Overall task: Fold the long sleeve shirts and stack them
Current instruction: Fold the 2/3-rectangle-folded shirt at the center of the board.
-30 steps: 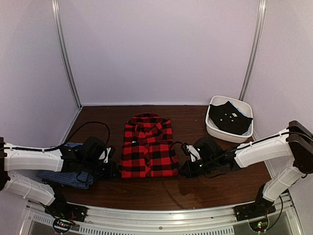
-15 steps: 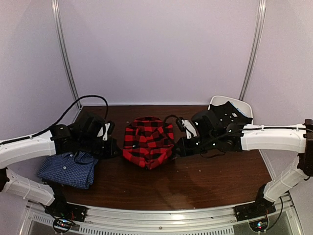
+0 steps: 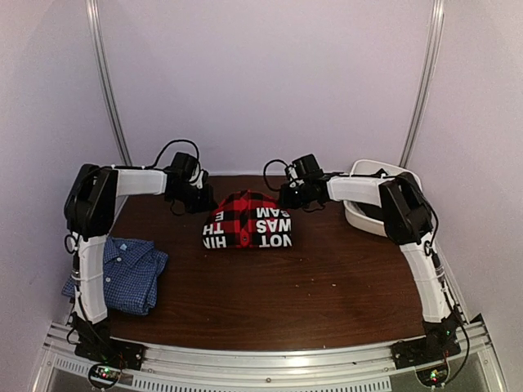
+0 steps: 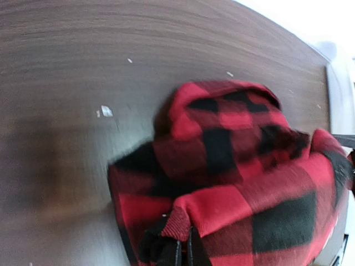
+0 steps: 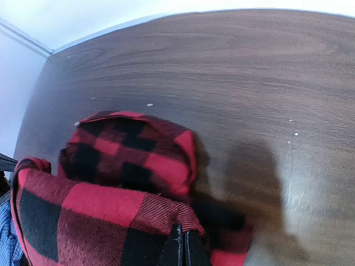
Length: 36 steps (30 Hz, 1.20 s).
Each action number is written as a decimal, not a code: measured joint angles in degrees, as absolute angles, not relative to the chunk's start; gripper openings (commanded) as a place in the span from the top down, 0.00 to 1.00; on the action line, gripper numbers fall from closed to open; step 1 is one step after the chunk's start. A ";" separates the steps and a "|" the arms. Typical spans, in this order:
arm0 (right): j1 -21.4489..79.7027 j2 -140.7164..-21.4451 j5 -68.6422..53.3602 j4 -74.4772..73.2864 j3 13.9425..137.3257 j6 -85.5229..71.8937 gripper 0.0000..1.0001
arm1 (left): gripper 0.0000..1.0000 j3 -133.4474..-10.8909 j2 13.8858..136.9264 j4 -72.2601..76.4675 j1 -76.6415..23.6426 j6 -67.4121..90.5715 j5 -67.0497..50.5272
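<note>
The red-and-black plaid shirt (image 3: 248, 220) lies folded over at the table's far middle, its black panel with white block letters (image 3: 260, 233) facing up. My left gripper (image 3: 206, 202) is shut on its far left corner (image 4: 183, 221). My right gripper (image 3: 288, 198) is shut on its far right corner (image 5: 177, 219). Both hold the hem just above the rest of the shirt (image 4: 244, 166), (image 5: 127, 160). The blue fine-check shirt (image 3: 122, 273) lies folded at the near left, apart from both grippers.
A white bin (image 3: 369, 214) stands at the far right behind my right arm. The back wall is close behind both grippers. Bare brown table (image 3: 327, 286) spreads in front of the plaid shirt.
Both grippers have carried the plaid shirt's near edge up and over to the far side, folding it in half. The lettered black panel now faces up. Both arms now reach far back.
</note>
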<state>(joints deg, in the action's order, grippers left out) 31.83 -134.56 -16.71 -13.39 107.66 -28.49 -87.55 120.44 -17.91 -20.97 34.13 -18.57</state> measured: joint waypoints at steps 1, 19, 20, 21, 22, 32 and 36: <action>31.18 -137.34 -16.75 -13.78 109.86 -28.49 1.00 | 1.00 -89.54 123.13 -17.58 -20.58 34.00 -18.83; 36.18 -122.83 -19.11 -7.14 81.14 -27.38 1.00 | 1.00 -56.14 106.28 -0.25 -26.33 42.33 -23.33; 37.17 -121.01 -19.09 -7.03 78.91 -27.38 1.00 | 1.00 -53.41 103.48 0.12 -27.51 43.07 -22.92; 37.82 -119.28 -19.18 -6.85 76.86 -27.38 1.00 | 1.00 -50.81 100.44 0.34 -28.77 43.83 -22.52; 38.48 -116.97 -19.16 -6.39 74.19 -27.40 1.00 | 1.00 -48.88 97.78 0.40 -29.95 44.56 -22.04; 38.98 -104.64 -17.47 -4.38 67.57 -28.36 1.00 | 1.00 -45.50 87.94 0.27 -32.34 47.68 -17.17; 38.98 -104.36 -15.53 -4.40 67.37 -28.62 1.00 | 1.00 -45.84 87.90 -0.67 -32.25 47.66 -15.77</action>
